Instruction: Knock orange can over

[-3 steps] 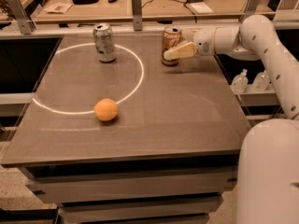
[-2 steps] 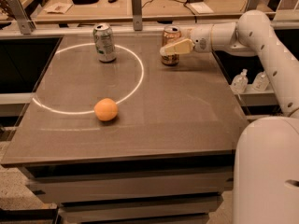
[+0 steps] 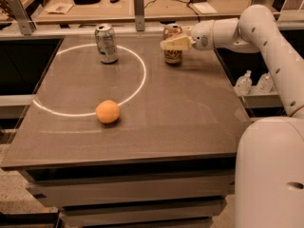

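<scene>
Orange can (image 3: pixel 173 56) upright by far edge of table (image 3: pixel 190 108) — gripper (image 3: pixel 165 44) at its upper half, grip state unclear

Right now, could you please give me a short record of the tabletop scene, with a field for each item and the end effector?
orange can: upright, far side of the table, not yet knocked over
end effector: at the orange can's upper half, reaching in from the picture's right; contact unclear
silver-green can: upright, left of the orange can
orange fruit: near-left, at the white ring's near arc
</scene>
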You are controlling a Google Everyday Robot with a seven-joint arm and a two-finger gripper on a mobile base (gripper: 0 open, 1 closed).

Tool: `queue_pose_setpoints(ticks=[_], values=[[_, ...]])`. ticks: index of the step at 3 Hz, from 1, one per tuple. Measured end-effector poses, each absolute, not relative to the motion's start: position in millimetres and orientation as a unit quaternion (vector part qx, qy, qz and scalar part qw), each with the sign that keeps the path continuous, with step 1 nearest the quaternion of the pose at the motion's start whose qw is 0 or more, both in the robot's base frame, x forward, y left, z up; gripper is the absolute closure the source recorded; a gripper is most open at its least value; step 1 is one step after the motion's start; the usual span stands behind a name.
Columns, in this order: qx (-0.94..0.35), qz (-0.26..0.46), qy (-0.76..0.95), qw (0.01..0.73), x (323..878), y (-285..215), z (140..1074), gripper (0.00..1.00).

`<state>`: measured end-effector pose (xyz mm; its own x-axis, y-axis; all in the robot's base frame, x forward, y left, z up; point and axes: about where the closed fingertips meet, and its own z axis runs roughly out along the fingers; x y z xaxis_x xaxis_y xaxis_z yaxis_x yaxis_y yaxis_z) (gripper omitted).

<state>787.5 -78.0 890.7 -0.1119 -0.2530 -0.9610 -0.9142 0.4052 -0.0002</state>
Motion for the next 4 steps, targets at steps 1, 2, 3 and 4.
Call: queue_pose_setpoints(ticks=[1,2,3,4], values=[[-0.449,0.324,0.658,0.509,777,-88,905,0.87],[-0.463,0.321,0.628,0.537,760,-104,934,1.0],[-0.473,0.319,0.572,0.59,746,-120,956,1.0],[-0.511,0.288,0.502,0.636,728,-123,975,1.0]])
